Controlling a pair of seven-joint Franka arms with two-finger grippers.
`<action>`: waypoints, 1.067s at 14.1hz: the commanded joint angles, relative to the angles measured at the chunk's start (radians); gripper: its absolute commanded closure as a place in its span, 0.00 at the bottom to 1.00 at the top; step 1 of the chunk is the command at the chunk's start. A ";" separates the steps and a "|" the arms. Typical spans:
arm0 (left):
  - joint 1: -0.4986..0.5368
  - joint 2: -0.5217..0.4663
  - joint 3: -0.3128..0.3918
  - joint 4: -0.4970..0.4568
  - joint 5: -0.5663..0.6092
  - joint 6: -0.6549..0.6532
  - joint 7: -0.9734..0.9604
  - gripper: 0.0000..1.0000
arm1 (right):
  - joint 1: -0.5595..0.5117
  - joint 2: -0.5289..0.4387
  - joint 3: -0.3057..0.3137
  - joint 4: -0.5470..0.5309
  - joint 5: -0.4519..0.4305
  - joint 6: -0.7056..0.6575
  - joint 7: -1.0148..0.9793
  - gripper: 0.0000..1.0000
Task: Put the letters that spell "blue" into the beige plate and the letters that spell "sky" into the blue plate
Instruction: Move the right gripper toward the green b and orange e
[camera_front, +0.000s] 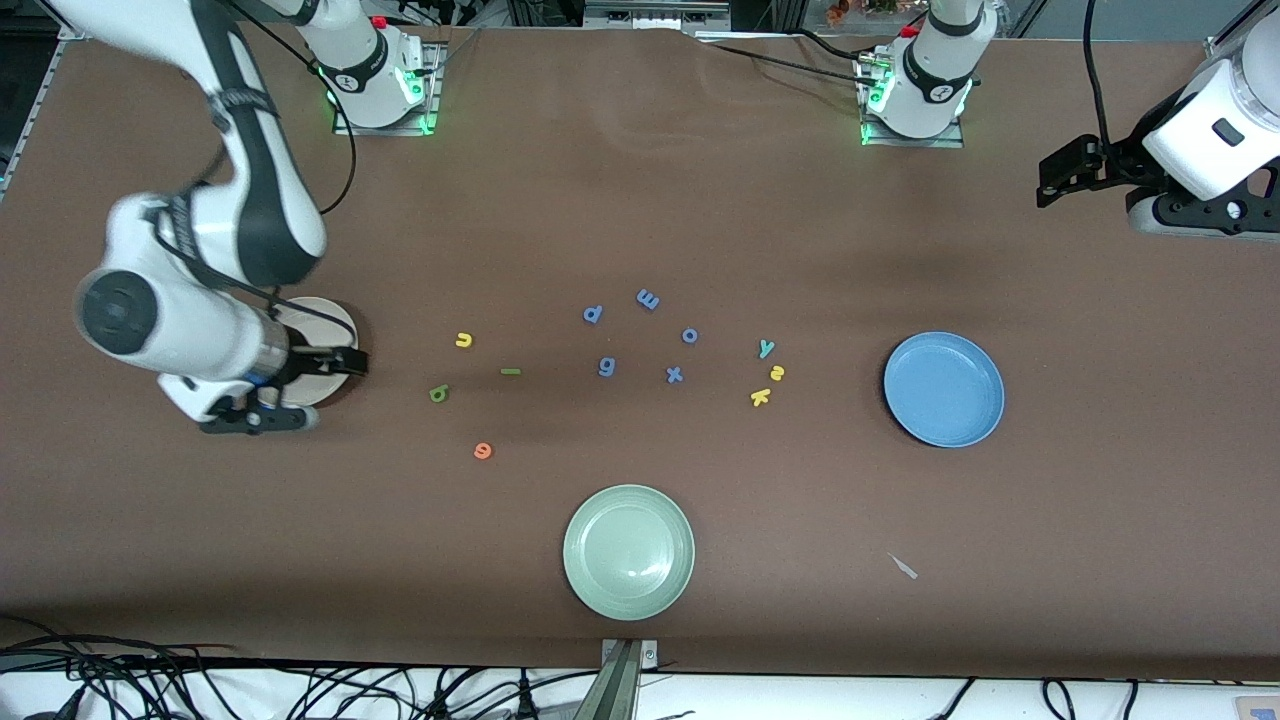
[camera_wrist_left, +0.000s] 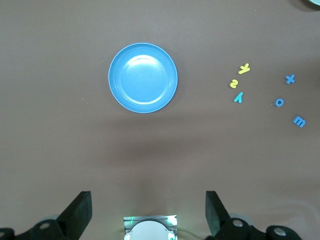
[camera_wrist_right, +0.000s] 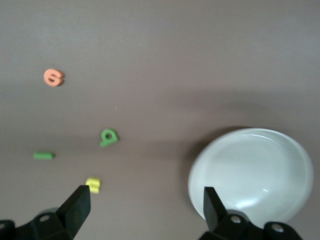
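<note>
The right gripper hangs spread and empty over the round cream-beige plate at mid-left of the front view. The left gripper, upper right, is also released — that arm waits. Dark green b, green bar l, yellow u and orange e lie on the brown table beside the beige plate. Teal y, yellow s and yellow k lie near the round mid-blue plate.

Front view as a clock dial around the middle letters: u, l, b, e sit at 9 o'clock, one plate farther out. y, s, k sit at 3, another plate past them. A third plate is at 6.
</note>
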 joint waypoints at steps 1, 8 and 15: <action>0.001 0.012 0.003 0.028 -0.023 -0.015 -0.013 0.00 | 0.057 0.027 0.004 -0.081 0.012 0.144 0.083 0.00; 0.001 0.011 0.000 0.028 -0.025 -0.015 -0.013 0.00 | 0.083 0.099 0.048 -0.183 0.014 0.347 0.169 0.00; 0.007 0.011 0.009 0.028 -0.026 -0.013 -0.007 0.00 | 0.083 0.126 0.049 -0.249 0.012 0.472 0.159 0.03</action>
